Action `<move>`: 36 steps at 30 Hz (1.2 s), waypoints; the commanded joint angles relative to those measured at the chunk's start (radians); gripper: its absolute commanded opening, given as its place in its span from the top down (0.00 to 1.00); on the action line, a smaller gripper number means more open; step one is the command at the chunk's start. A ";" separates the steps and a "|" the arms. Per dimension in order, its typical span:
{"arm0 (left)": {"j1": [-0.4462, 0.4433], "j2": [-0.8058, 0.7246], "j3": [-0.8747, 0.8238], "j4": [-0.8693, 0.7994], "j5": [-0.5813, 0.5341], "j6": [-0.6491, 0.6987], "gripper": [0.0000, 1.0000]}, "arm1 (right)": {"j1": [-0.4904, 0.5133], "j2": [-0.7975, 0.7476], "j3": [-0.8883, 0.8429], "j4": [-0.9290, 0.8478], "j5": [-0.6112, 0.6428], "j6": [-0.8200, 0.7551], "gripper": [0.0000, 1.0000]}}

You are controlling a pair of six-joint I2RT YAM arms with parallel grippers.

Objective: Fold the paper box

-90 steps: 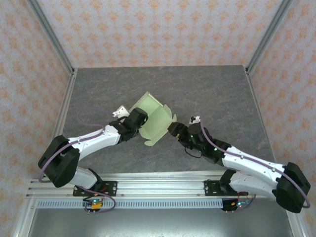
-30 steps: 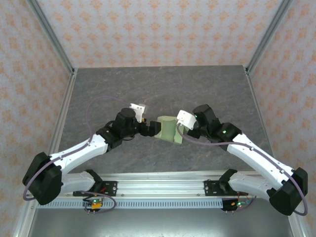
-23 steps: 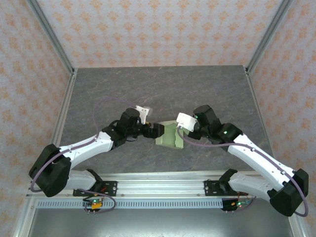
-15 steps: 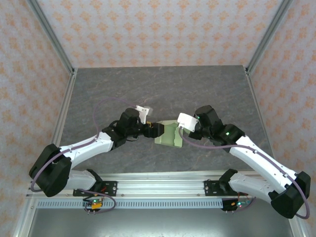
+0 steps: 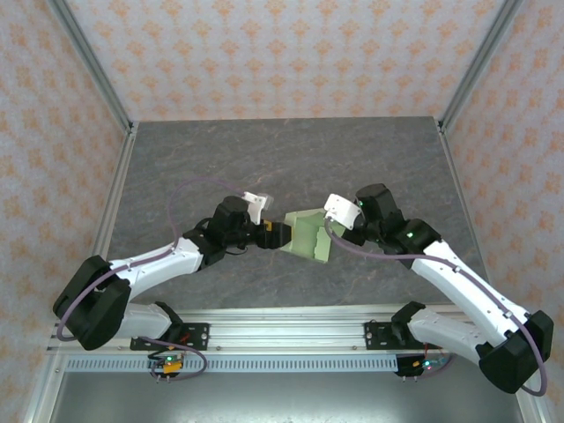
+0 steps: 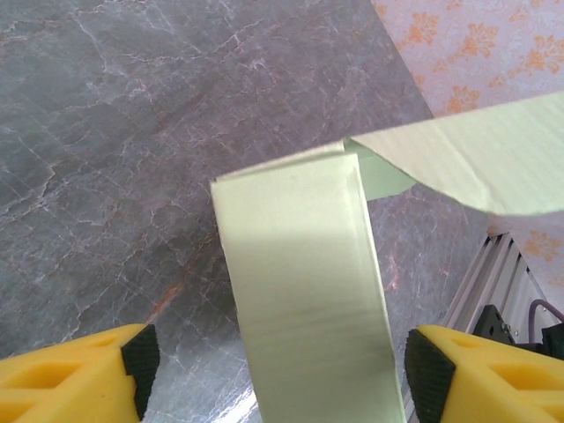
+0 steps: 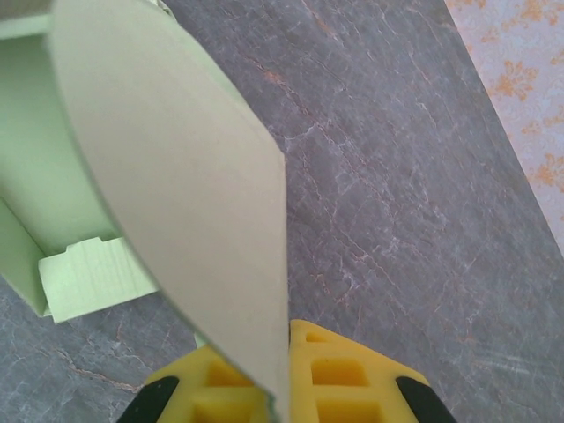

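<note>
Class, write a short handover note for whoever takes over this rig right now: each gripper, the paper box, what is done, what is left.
Left gripper: open, one finger on either side of a panel of the paper box, not touching it.
Right gripper: shut on a curved flap of the box.
Box: between the two grippers, over the middle of the table.
Done: the card is folded into a partial box with side walls up.
Left: probably closing the loose flaps and tucking the tabs.
</note>
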 commanded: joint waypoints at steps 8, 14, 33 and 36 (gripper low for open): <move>-0.008 0.069 0.025 0.097 0.061 -0.021 0.21 | -0.002 0.002 0.017 0.019 -0.102 0.053 1.00; -0.009 0.095 0.033 0.115 0.079 -0.022 0.52 | -0.003 -0.002 -0.001 0.029 -0.108 0.062 1.00; 0.014 0.107 0.138 0.038 -0.018 -0.148 0.63 | -0.003 -0.336 -0.222 0.350 0.142 0.808 0.23; 0.025 0.085 0.166 -0.019 -0.060 -0.175 0.63 | -0.003 -0.425 -0.233 0.249 0.229 0.976 0.21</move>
